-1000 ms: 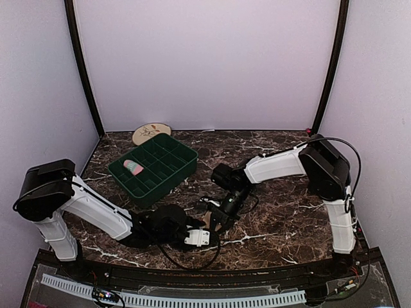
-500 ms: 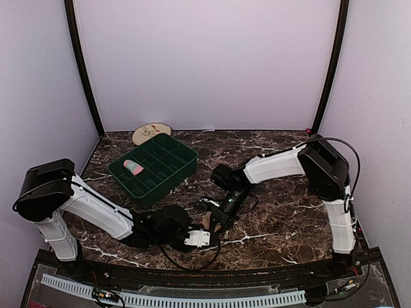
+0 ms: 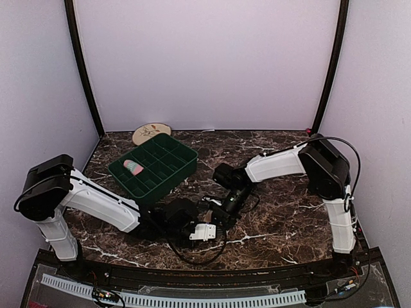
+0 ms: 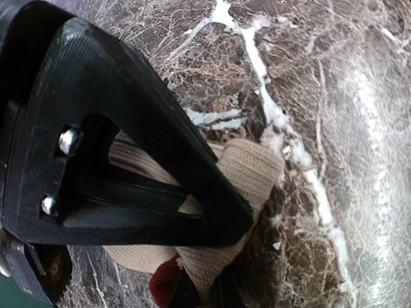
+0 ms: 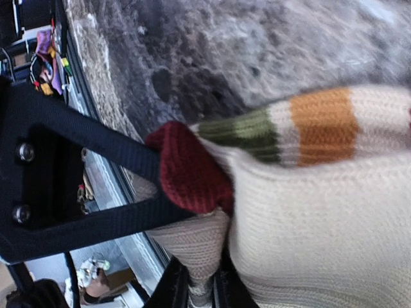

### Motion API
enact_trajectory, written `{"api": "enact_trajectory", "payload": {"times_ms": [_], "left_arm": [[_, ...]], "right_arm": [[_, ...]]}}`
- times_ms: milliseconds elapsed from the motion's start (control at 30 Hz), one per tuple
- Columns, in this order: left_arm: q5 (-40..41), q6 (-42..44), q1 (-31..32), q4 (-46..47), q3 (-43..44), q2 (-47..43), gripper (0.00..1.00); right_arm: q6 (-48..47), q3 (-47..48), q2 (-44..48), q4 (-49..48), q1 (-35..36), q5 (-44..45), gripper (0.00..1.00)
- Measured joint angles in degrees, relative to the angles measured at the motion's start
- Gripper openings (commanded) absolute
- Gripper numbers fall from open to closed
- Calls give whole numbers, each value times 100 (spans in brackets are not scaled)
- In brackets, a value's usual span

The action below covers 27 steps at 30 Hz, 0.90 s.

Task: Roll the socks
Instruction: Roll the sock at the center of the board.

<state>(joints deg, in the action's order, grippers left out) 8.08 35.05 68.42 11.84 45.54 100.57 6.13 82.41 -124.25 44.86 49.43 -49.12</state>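
Both arms reach low toward the middle of the table (image 3: 282,212), near its front edge. My left arm runs out flat from its base at the front-left corner, with the left gripper (image 3: 204,222) down at the surface. My right arm rises from the front-right corner, bends at a raised elbow, and angles down so the right gripper (image 3: 220,213) meets the left one almost tip to tip.

The tan sock (image 4: 249,168) lies between the 2 grippers on the marble. In the left wrist view the left jaws are pressed together on its ribbed fabric. In the right wrist view, 1 right finger (image 5: 77,167) sits against the sock's dark red end, beside the orange and green stripes. I cannot tell whether those jaws are spread or pinching.

The green tray (image 3: 168,168) stands toward the far-left part of the table. The pink sock (image 3: 133,167) lies rolled in 1 compartment near the tray's left corner. The round plate (image 3: 151,133) is behind the tray at the far edge.
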Motion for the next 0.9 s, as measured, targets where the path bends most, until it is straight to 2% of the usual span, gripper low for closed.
{"api": "enact_trajectory", "payload": {"times_ms": [300, 400, 567, 900], "left_arm": [[-664, -455, -214, -1274, 870, 232, 0], [-944, -592, -304, -1692, 1189, 358, 0], [-1436, -789, -450, -2382, 1781, 636, 0], [-2625, -1117, -881, -3858, 3032, 1309, 0]], "right_arm": [[166, -518, 468, -306, -240, 181, 29], [221, -704, 667, -457, -358, 254, 42], [278, -984, 909, -728, -472, 284, 54], [656, -2155, 1825, -1499, -828, 817, 55]]}}
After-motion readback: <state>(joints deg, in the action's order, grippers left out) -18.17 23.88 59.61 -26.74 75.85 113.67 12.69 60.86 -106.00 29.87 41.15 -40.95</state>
